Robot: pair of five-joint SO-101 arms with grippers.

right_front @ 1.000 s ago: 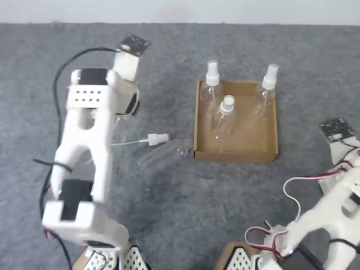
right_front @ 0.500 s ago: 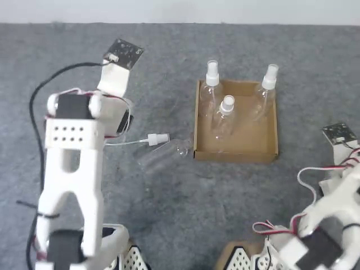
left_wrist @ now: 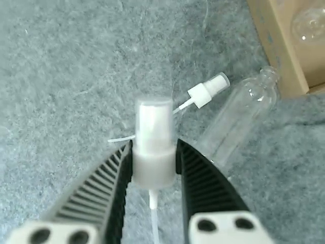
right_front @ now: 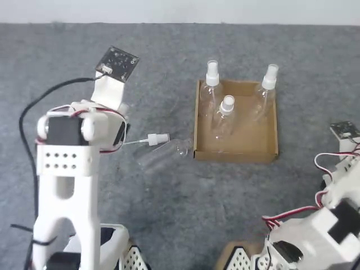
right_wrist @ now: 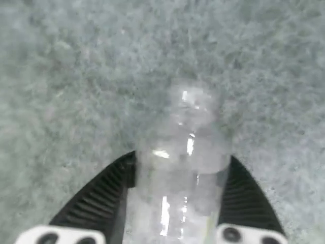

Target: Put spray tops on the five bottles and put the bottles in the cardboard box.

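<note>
grey carpet covers the table (right_front: pixel 180 214). the left gripper (left_wrist: pixel 152 147) is clamped on a spray top (left_wrist: pixel 154 134), dip tube running back toward the wrist. the right gripper (right_wrist: pixel 181 160) grips an uncapped bottle (right_wrist: pixel 190 127), neck pointing out past the fingertips. the arms flank the cardboard box (right_front: pixel 236 155), so tube and neck are well apart and need turning to face each other. three capped bottles (right_front: pixel 225 118) stand inside the box. just beside its wall on the left arm's side lie a bare bottle (right_front: pixel 169 153) and a loose top (right_front: pixel 157 139).
</note>
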